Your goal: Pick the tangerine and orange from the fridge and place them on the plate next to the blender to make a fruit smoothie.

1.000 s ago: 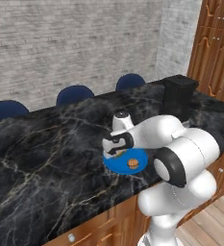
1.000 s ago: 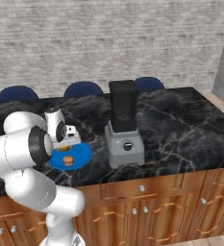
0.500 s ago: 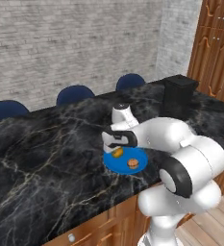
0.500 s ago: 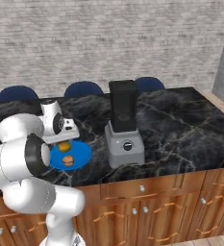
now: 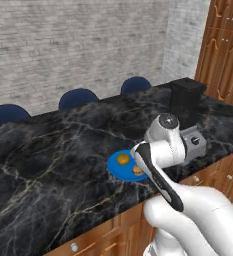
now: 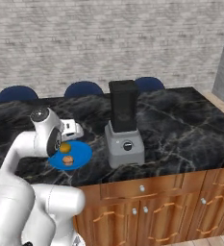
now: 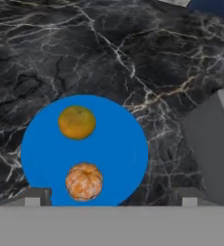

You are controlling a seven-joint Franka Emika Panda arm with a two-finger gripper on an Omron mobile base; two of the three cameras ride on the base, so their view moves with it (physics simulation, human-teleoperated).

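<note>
The gripper (image 7: 111, 199) hangs over the plate (image 7: 41, 144), its two fingertips (image 7: 32, 198) spread wide apart at the bottom of the hand view and holding nothing. Between and just beyond them lie two fruits on the plate: the tangerine (image 7: 84, 181), pale orange with visible segments, nearer the fingers, and the orange (image 7: 77, 122), smoother and darker, farther off. The fruits sit apart from each other, both well inside the rim.

The plate rests on the counter (image 7: 108, 57), black marble with pale veins. At the right of the hand view a grey slab rises just beside the plate: the base of the blender (image 7: 214, 149).

The right base view shows what the hand view cuts off: the whole blender (image 6: 124, 129), its black jar upright on the silvery base, standing just right of the plate (image 6: 82, 154), near the counter's front edge. There the orange (image 6: 65, 148) and tangerine (image 6: 68, 160) show as small spots beside the arm's wrist, which hides the fingers. Wooden cabinets (image 6: 152, 202) run below the counter, and blue chairs (image 6: 83, 89) stand behind it against a brick wall (image 6: 108, 38).

In the left base view the arm covers the plate's right side (image 5: 115, 165); both fruits show, the orange (image 5: 123, 159) left of the tangerine (image 5: 137, 170), with the blender (image 5: 187, 107) behind the wrist.
</note>
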